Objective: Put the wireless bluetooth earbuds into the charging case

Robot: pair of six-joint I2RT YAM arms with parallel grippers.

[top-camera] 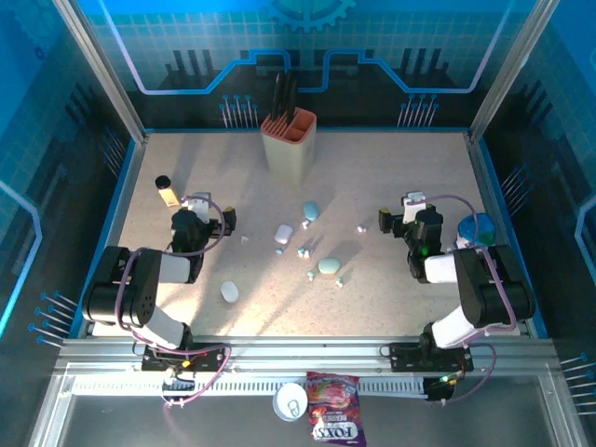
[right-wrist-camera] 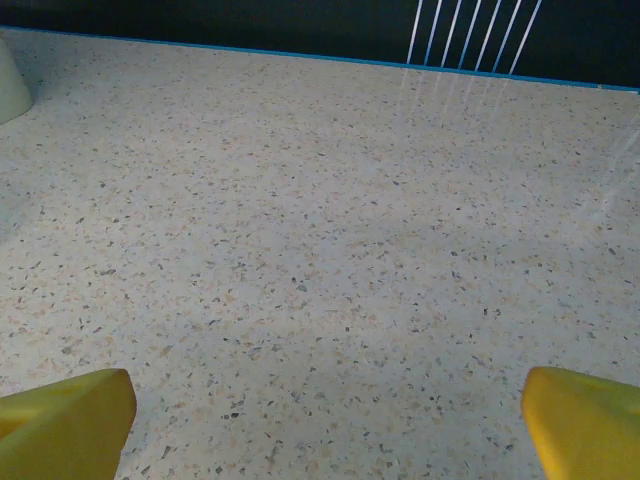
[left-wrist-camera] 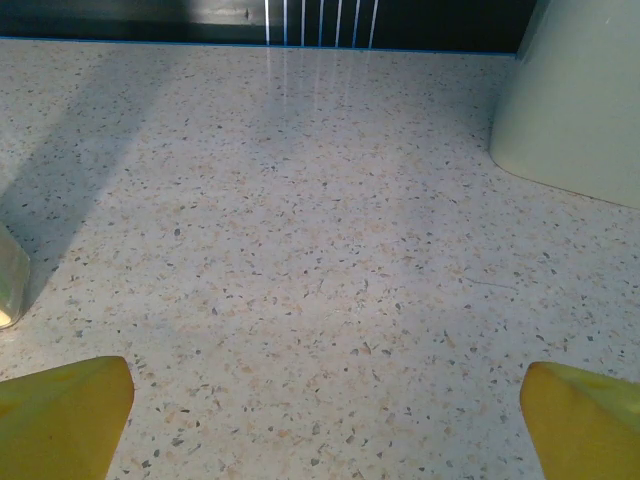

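Top external: earbuds (top-camera: 304, 251) were scattered loose; left fingers (left-wrist-camera: 60, 415), right fingers (right-wrist-camera: 60, 420) were held wide, empty. Off-centre pinch: bud could be flicked away.

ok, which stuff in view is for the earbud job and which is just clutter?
Job: earbuds scattered mid-table; teal cases; white cases.
Clutter: utensil holder; small bottle; blue item by the right arm; snack packet.
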